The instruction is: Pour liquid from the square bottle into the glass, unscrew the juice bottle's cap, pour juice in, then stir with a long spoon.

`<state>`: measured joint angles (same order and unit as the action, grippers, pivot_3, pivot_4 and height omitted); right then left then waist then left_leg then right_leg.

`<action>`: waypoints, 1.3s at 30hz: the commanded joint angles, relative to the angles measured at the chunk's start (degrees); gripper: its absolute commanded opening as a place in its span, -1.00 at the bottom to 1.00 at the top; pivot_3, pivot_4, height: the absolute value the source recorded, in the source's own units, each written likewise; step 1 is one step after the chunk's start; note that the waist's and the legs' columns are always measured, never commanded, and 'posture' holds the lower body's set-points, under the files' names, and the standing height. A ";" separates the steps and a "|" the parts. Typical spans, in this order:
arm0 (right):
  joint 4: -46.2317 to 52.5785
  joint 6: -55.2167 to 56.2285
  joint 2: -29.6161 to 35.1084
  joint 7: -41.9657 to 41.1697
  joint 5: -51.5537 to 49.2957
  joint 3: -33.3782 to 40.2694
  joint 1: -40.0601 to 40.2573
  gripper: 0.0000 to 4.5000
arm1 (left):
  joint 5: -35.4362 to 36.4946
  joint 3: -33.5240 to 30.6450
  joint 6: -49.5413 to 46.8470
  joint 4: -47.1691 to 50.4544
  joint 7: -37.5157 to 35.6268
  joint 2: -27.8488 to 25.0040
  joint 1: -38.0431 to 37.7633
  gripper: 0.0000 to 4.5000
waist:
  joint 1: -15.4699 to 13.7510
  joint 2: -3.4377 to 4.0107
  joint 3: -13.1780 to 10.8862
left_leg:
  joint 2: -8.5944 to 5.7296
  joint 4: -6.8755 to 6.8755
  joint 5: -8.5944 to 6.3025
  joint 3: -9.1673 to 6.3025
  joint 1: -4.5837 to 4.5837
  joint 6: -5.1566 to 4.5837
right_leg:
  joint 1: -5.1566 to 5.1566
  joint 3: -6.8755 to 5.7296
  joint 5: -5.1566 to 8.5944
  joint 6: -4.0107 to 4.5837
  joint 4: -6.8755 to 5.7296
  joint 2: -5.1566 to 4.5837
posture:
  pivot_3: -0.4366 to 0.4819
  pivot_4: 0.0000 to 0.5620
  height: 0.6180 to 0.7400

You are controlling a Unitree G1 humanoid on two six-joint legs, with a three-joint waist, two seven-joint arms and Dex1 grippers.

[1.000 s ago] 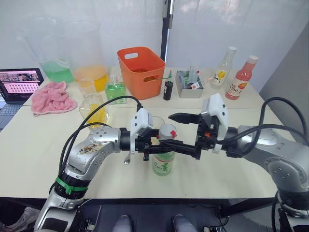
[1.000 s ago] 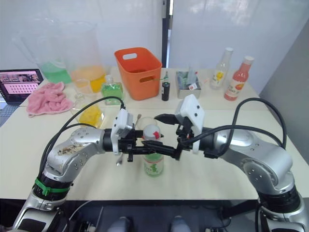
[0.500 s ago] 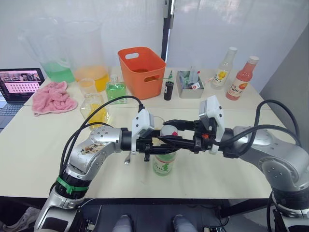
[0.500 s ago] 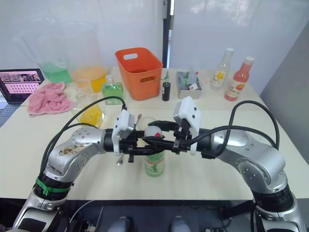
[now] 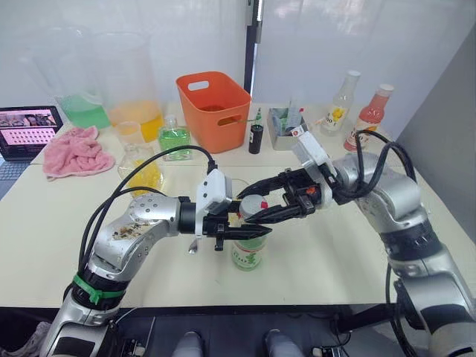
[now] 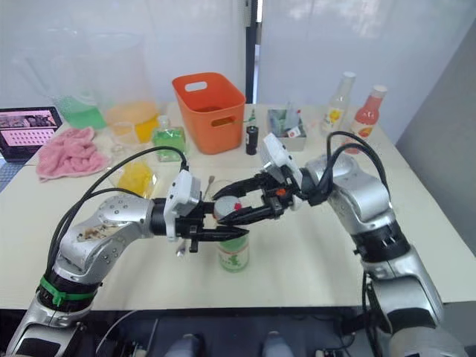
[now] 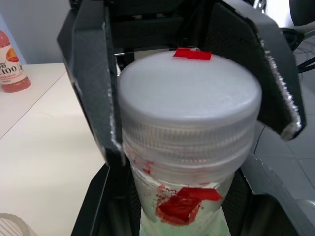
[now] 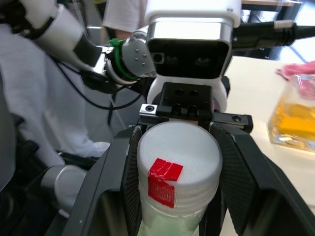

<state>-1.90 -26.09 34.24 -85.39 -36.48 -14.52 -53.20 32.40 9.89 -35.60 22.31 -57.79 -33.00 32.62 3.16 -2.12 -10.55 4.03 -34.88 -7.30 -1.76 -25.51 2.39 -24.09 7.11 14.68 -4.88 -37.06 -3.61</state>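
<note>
Near the cream table's (image 5: 67, 245) front edge, the left gripper (image 5: 236, 225) pinches the green-labelled clear plastic juice bottle (image 5: 248, 249) below its white screw cap (image 5: 253, 206); the right gripper's (image 5: 262, 202) fingers straddle that cap. A loose left hold could let the bottle spin or tip

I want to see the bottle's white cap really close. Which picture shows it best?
The left wrist view: the cap looks big, ridges clear, between the right gripper fingers. The right wrist view shows its top and red tape. The eye views show it small.
</note>
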 commanded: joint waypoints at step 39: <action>46.94 -30.97 -2.28 65.84 -18.27 24.43 28.99 0.98 | -0.79 2.27 3.04 -5.21 -1.71 2.93 0.15 -0.33 | -0.72 0.02 0.20 | -0.01 -0.10 0.04 -0.09 0.03 0.07 | 0.09 0.06 0.13 0.42 0.00 0.04 | -0.05 -0.47 0.76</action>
<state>43.61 -55.68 32.57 -23.13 -53.09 9.94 -24.00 33.28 8.68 -33.31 16.94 -58.24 -30.96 31.81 2.44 -2.10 -10.35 4.02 -34.98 -7.25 -1.85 -25.47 2.47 -23.99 7.17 14.81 -4.45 -37.05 -3.56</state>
